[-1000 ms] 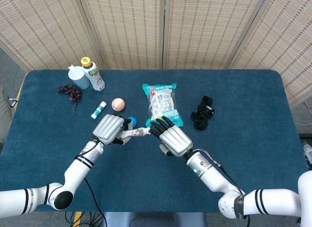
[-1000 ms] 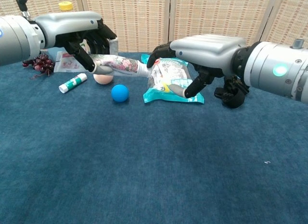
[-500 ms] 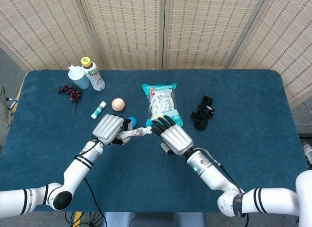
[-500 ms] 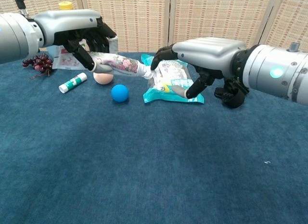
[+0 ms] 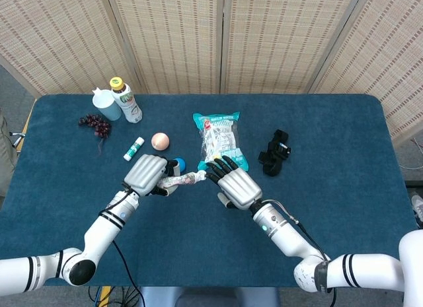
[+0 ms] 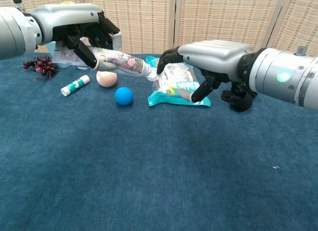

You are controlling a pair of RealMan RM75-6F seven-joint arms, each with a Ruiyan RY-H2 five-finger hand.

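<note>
My left hand (image 6: 82, 30) has lifted the tube (image 6: 121, 61) a bit higher since a moment ago, and its cap end now tips down toward my right hand (image 6: 208, 54). My left fingers are wrapped tight around the tube. My right fingertips (image 6: 166, 56) touch the cap; I cannot tell if they grip it.

The tube hangs above the table (image 5: 330, 188), just left of the snack bag (image 5: 221, 140). If my left fingers slip, I think the tube could drop onto the blue ball (image 6: 123, 96) below and roll it away, or bump the egg (image 6: 106, 78) beside the ball.
</note>
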